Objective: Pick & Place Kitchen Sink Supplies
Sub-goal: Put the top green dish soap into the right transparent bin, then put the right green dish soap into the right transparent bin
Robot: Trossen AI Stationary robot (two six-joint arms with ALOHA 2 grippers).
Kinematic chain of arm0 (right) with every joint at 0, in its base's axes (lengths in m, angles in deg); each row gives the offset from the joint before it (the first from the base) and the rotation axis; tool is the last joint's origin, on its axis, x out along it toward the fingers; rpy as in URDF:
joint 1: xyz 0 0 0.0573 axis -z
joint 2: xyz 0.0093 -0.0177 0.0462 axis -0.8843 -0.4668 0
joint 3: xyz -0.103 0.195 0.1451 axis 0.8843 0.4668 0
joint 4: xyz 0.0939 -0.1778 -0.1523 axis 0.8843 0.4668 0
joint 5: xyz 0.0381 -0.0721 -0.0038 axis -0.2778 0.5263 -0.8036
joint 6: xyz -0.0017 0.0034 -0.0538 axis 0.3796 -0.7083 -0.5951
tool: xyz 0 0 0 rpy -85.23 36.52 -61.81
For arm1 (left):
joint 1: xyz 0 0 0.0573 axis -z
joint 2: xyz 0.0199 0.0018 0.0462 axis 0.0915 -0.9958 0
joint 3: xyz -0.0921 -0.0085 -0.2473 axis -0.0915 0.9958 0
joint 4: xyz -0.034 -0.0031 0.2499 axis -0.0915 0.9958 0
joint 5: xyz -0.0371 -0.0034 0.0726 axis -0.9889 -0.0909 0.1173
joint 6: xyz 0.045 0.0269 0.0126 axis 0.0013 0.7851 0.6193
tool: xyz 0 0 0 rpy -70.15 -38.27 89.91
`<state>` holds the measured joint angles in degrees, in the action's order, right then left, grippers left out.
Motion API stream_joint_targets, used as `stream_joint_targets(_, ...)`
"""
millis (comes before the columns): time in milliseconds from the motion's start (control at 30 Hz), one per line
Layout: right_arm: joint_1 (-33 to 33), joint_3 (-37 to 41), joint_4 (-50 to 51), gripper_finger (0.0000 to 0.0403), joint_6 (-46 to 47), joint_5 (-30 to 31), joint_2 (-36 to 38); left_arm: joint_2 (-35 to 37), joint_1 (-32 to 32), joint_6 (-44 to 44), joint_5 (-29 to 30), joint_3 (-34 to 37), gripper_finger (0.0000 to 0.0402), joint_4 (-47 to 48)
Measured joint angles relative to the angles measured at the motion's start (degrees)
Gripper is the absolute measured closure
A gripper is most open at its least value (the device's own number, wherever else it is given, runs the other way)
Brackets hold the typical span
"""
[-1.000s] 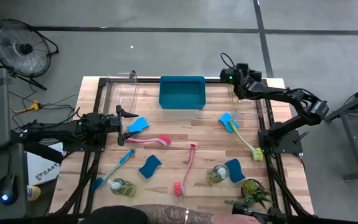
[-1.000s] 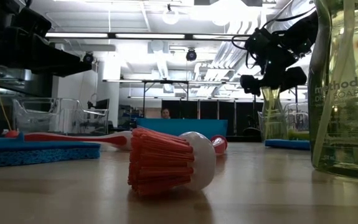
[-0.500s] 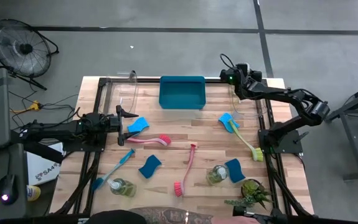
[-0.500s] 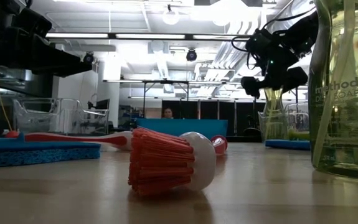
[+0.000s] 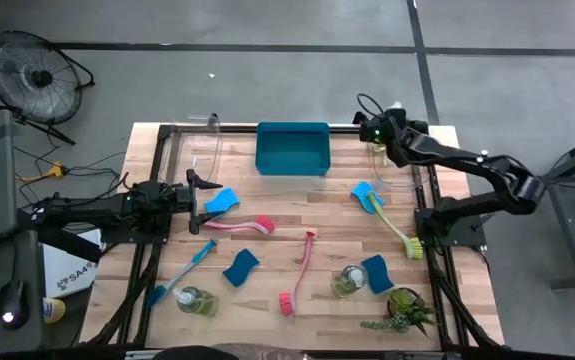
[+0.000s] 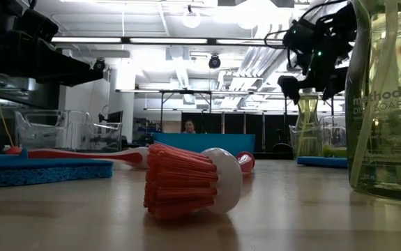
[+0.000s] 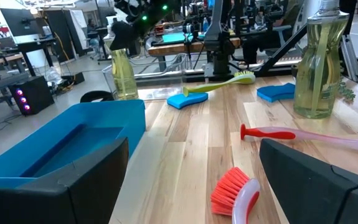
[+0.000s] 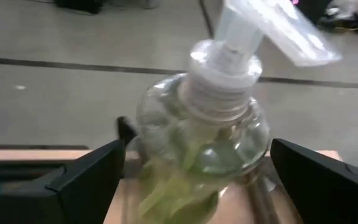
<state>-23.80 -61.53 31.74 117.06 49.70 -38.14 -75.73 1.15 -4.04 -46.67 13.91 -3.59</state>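
My right gripper is open at the table's far right corner. Its fingers stand on either side of the shoulder of a clear pump bottle of yellow-green liquid, which stands upright on its base. My left gripper waits open at the left side, beside a blue sponge. Other sponges, pink-red brushes, a blue brush, a yellow-green brush and two bottles rest on the table.
A blue tray sits at the middle of the far edge. A spiky green plant stands at the near right corner. Black frame rails run along both sides of the table. Bare wood lies between the tray and the brushes.
My right arm has stretched out, its elbow swinging toward the table's right. Its gripper has shifted slightly toward the right edge and risen a little over the bottle, its fingers staying apart. The bottle has stayed where it was.
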Motion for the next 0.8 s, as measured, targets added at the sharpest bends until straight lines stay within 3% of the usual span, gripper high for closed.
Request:
stream_joint_targets(367, -10.5, 0.0, 10.9, 0.0006, 6.5, -0.9, 11.1, 0.0, 0.0, 0.0, 0.0, 0.0, 0.0046, 0.0)
stream_joint_targets(633, -19.2, 0.0, 20.4, 0.0006, 5.6, -12.1, 23.1, 0.0, 0.0, 0.0, 0.0, 0.0, 0.0046, 0.0)
stream_joint_targets(800, -28.9, 1.2, 23.7, 0.0006, 2.1, -15.2, 29.9, 0.0, 0.0, 0.0, 0.0, 0.0, 0.0046, 0.0)
